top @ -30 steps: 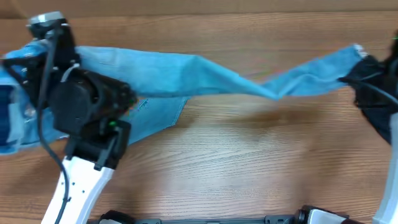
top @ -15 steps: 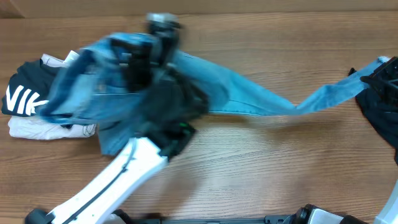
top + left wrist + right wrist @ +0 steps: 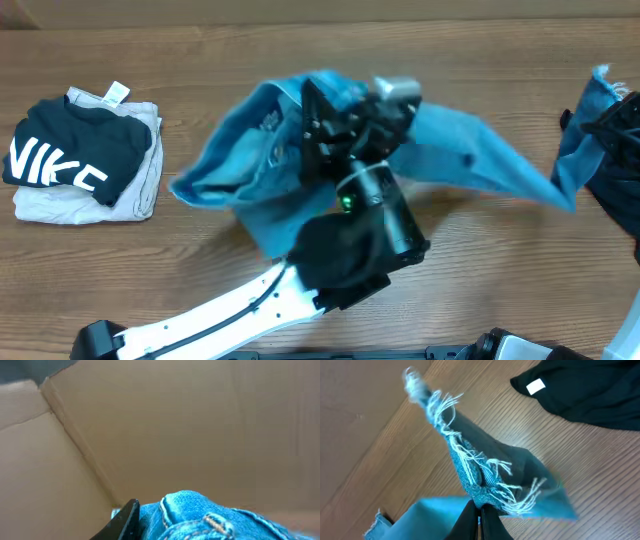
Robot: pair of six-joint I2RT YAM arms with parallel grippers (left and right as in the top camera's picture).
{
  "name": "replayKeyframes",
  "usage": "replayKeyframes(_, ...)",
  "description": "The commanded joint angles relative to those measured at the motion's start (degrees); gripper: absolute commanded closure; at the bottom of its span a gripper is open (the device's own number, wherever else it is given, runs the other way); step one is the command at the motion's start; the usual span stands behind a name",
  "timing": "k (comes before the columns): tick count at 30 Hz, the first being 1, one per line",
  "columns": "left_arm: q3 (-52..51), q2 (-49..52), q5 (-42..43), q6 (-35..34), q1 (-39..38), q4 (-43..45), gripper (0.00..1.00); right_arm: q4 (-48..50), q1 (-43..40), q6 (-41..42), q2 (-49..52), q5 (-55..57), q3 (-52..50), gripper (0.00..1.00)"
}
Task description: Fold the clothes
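Observation:
The light-blue jeans [image 3: 250, 160] hang bunched between my two grippers above the table. My left gripper [image 3: 320, 120] is at table centre, part open at the waist end. In the left wrist view, one black finger [image 3: 126, 519] presses against the denim waistband [image 3: 200, 517]. My right gripper [image 3: 612, 112] is at the far right edge, shut on the frayed hem [image 3: 480, 472], and its gripper [image 3: 480, 510] pinches the cloth tightly. The black NIKE top [image 3: 65, 155] lies folded on the beige tagged garment [image 3: 140, 190] at the left. The plain black garment [image 3: 605, 185] lies at the right and also shows in the right wrist view [image 3: 590, 390].
A cardboard wall [image 3: 200, 425] stands behind the table's far edge. The left arm's white link [image 3: 220, 320] crosses the front centre of the wooden table [image 3: 500, 270].
My left gripper has swung the waist end of the jeans from the far left to table centre, uncovering the folded NIKE pile. The right gripper has kept hold of the hem.

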Motion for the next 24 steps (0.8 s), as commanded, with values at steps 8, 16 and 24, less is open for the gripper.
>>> replayKeyframes(8, 28.65, -3.72, -3.21, 13.68, -15.56, -10.84, 0.62, 1.18, -0.13, -0.35, -0.37, -0.35, 1.70, 0.96)
replayKeyframes(16, 40.79, -5.68, -3.06, 19.69, -36.65, -20.65, 0.56, 1.20, -0.13, -0.35, -0.37, -0.35, 1.70, 0.96)
replayKeyframes(24, 44.52, -15.45, -3.45, 21.81, -40.48, -27.50, 0.75, 1.09, -0.13, -0.35, -0.37, -0.37, 1.70, 0.96)
